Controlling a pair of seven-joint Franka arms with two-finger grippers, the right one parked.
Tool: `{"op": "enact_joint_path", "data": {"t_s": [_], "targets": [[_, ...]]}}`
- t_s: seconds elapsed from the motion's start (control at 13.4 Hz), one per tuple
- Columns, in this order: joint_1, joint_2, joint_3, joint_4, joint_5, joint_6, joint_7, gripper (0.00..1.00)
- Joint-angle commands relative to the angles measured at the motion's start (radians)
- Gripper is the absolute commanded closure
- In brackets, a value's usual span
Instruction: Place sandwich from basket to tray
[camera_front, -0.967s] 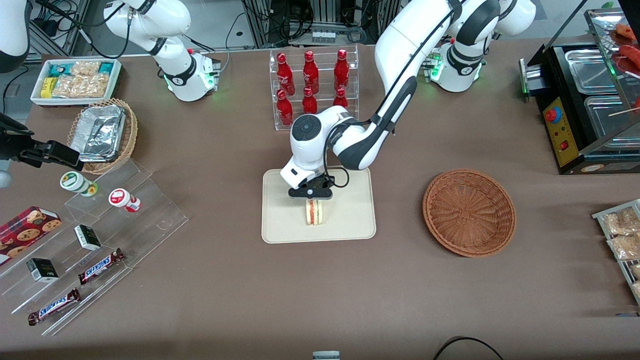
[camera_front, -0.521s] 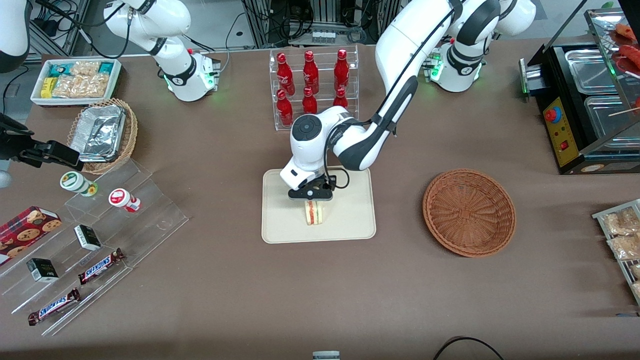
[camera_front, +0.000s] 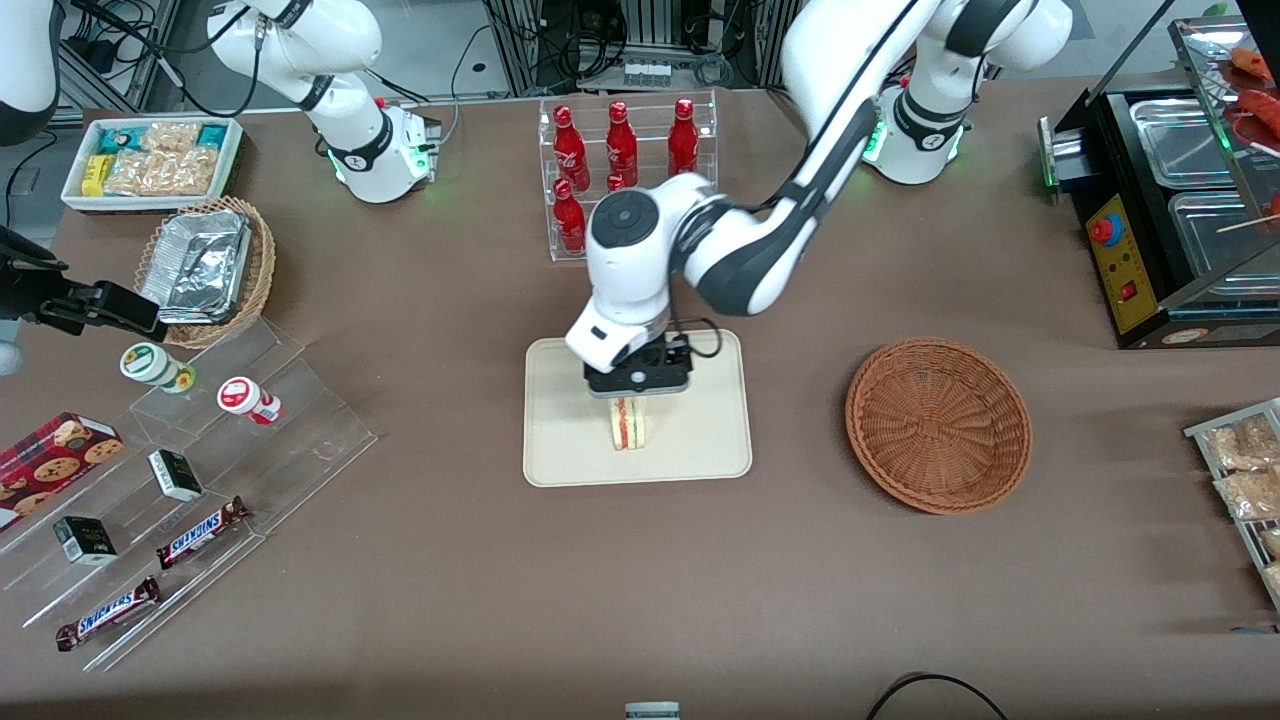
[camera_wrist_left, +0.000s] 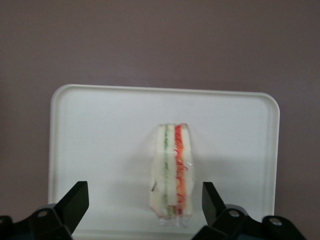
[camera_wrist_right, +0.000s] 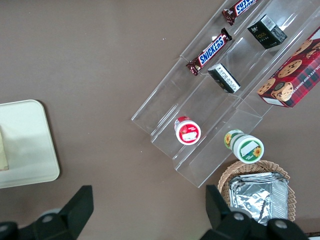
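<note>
The sandwich stands on its edge on the cream tray, its red and green filling showing. It also shows in the left wrist view on the tray. My left gripper hangs above the sandwich, open and empty, with its fingers spread wide to either side and clear of the bread. The reddish-brown basket sits empty on the table, toward the working arm's end.
A clear rack of red bottles stands farther from the front camera than the tray. A foil container in a light wicker basket, a white bin of snacks and an acrylic step shelf with candy bars lie toward the parked arm's end. A black food warmer stands at the working arm's end.
My left gripper has let go of the sandwich and risen above it. The sandwich stays standing on the tray.
</note>
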Motion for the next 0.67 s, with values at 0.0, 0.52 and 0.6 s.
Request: {"op": "enact_joint_path", "data": {"t_s": [0.0, 0.52, 0.6], "targets": [[0.076, -0.126, -0.006, -0.033, 0.001, -0.109, -0.016, 0.0], [0.29, -0.338, -0.007, -0.085, -0.086, -0.297, 0.202, 0.0], [0.322, -0.356, -0.007, -0.088, -0.086, -0.32, 0.248, 0.0]]}}
